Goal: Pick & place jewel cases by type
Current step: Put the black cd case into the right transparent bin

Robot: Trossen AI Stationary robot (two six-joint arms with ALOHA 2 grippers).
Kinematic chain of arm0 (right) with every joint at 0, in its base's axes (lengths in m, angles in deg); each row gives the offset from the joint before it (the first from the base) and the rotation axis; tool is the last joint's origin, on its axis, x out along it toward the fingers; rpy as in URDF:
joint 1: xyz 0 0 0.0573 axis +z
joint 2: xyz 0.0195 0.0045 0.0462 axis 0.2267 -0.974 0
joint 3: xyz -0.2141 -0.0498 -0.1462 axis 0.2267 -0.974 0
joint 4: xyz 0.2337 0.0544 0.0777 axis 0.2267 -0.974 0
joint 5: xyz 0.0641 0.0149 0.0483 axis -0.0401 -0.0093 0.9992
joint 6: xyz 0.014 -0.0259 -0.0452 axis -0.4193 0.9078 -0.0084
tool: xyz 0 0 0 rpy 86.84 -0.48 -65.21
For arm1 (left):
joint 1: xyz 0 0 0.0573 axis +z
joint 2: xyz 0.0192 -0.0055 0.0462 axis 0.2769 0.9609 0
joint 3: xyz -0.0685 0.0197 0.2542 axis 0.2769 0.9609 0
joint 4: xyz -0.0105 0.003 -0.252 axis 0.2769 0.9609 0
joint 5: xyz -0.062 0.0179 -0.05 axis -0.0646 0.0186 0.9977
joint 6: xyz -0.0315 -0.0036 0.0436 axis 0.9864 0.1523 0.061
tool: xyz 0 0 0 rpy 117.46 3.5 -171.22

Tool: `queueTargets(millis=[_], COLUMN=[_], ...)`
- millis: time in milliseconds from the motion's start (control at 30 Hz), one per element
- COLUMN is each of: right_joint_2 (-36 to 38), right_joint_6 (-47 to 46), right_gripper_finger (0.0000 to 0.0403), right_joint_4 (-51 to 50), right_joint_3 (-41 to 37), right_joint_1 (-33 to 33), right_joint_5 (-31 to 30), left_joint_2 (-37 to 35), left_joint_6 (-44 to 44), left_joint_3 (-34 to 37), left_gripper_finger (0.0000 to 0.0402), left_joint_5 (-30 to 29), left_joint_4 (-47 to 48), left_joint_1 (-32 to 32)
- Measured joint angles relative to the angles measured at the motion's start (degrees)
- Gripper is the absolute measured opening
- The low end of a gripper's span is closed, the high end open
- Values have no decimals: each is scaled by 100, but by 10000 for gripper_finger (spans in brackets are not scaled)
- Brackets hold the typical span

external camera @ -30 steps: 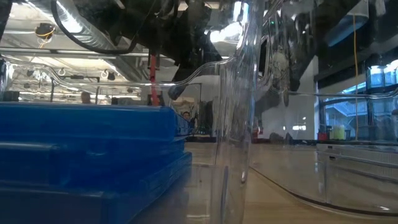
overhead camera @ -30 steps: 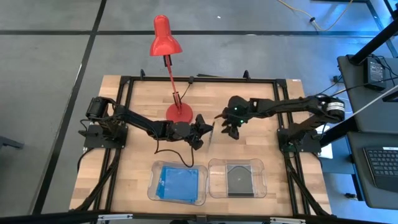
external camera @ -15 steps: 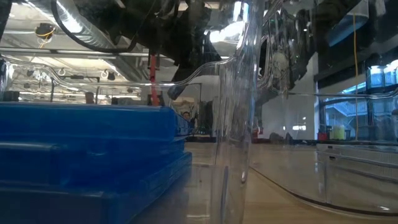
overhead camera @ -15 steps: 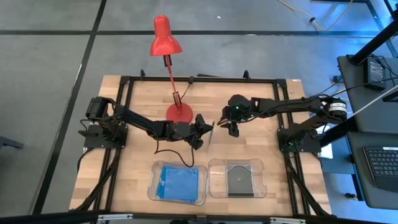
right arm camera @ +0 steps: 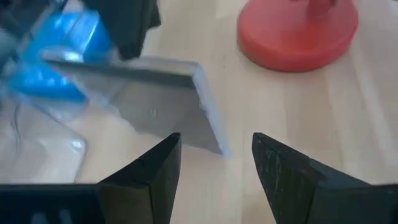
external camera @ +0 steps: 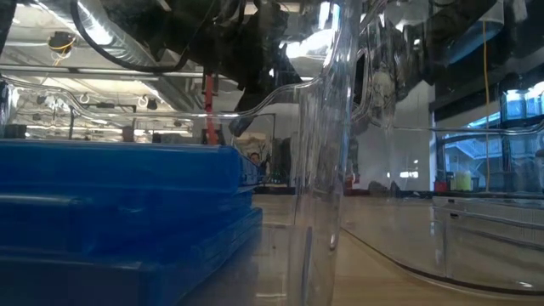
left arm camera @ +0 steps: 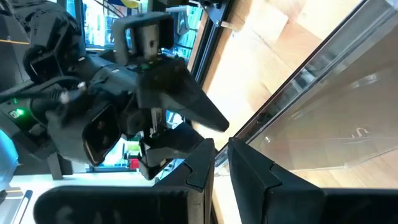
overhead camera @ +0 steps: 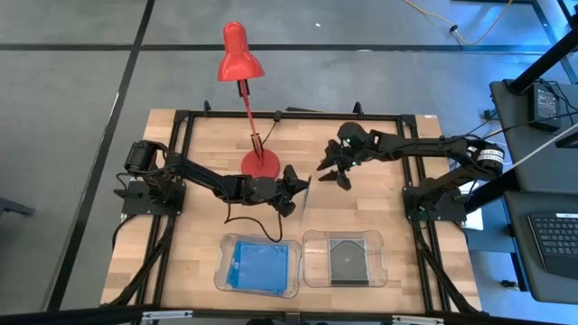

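Visibly two trays point(overhead camera: 377, 271): one blue-case stack point(overhead camera: 255, 264), one dark case point(overhead camera: 346, 260).

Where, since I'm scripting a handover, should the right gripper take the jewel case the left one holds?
Probably the free edge of the grey jewel case, opposite the one the left gripper pinches. The case is held on edge, so the open right gripper can come from its own side and straddle the thin slab.
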Motion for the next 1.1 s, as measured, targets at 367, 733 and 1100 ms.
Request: queueTargets(millis=[367,733,1100], right_joint_2=[2,2,2], right_joint_6=[-2871,-1672,-1997], right_gripper_finger=[202,202,217], right_joint_4=[483,438,237], right_joint_3=[0,48,48], right_joint_1=[-116,-109,-116], right_joint_5=[38,243,-403], left_joint_2=[0,0,0], left_joint_6=[-2,-4,-4], left_joint_3=[0,0,0], left_gripper_finger=[47,47,47], left_joint_5=[2,11,11], left_joint_4=[4,8,8], left_joint_1=[0,0,0])
